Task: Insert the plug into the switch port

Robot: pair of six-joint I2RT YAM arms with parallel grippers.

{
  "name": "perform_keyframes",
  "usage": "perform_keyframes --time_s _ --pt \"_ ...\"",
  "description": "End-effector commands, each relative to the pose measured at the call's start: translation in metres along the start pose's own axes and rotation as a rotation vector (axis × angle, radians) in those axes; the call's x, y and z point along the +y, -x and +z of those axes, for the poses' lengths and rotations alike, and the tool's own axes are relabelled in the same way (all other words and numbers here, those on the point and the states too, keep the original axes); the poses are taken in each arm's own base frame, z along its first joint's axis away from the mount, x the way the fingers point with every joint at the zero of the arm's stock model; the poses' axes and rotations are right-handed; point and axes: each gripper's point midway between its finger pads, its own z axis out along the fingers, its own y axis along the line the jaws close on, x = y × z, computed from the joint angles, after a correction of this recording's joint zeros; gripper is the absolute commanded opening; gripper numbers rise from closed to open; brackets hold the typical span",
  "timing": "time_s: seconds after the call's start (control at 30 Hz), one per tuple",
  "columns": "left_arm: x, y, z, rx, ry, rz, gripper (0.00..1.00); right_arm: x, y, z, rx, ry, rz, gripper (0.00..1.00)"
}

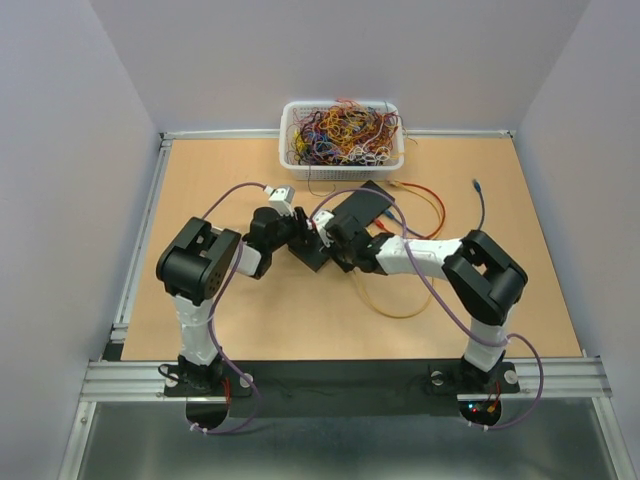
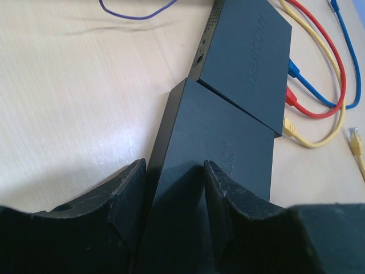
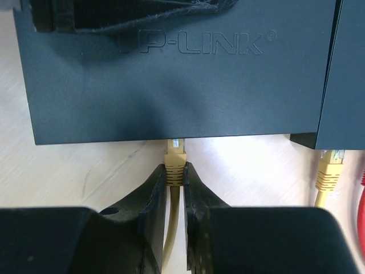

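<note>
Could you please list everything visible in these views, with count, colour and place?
TP-Link switch: one, black, centre.
second switch: one, black, just beyond the first.
plugged cables: three, blue, red, yellow, in second switch.
yellow plug: one, yellow, at TP-Link switch's front edge.
loose plug: one, yellow, right of the cables.
basket: one, white, far edge.
wires: tangle, multicoloured, in basket.
table: one, light wood, under everything.
left claw: one, black, closed on TP-Link switch.
right claw: one, black, pinching yellow plug.

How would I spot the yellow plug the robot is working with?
On the wooden table, find the black box marked TP-LINK. The yellow plug at its edge is pinched in the right claw; the neighbouring yellow plug is ungripped.
</note>
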Motion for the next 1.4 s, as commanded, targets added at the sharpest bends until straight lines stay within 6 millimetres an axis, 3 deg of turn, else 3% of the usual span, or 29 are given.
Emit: perform_keyframes --time_s 0.0,0.27,0.4,0.47,0.87,1.13,1.37 --pt "-0.073 -0.101 -0.018 0.385 -0.224 -0.052 0.50 -0.009 0.091 0.022 -0.276 -0.007 0.008 0.00" --pt "-0.087 -0.127 -0.028 0.476 -0.243 -0.104 0.48 -0.011 0.163 0.027 -0.410 0.012 0.052 0.00" --pt "-0.100 -0.141 -0.031 0.532 -0.281 -0.107 0.49 -0.003 0.182 0.019 -0.466 0.061 0.070 0.00" --pt "-0.097 -0.149 -0.030 0.560 -0.266 -0.111 0.49 -0.002 0.183 0.017 -0.474 0.074 0.085 0.00" --pt "-0.098 -0.151 -0.032 0.577 -0.264 -0.128 0.52 0.010 0.114 -0.008 -0.389 0.103 0.206 0.00" --pt "-0.104 -0.156 -0.033 0.589 -0.269 -0.130 0.52 0.003 0.086 -0.027 -0.366 0.053 0.263 0.00" --pt "-0.098 -0.161 -0.028 0.601 -0.238 -0.136 0.52 -0.004 0.073 -0.026 -0.335 0.001 0.297 0.00"
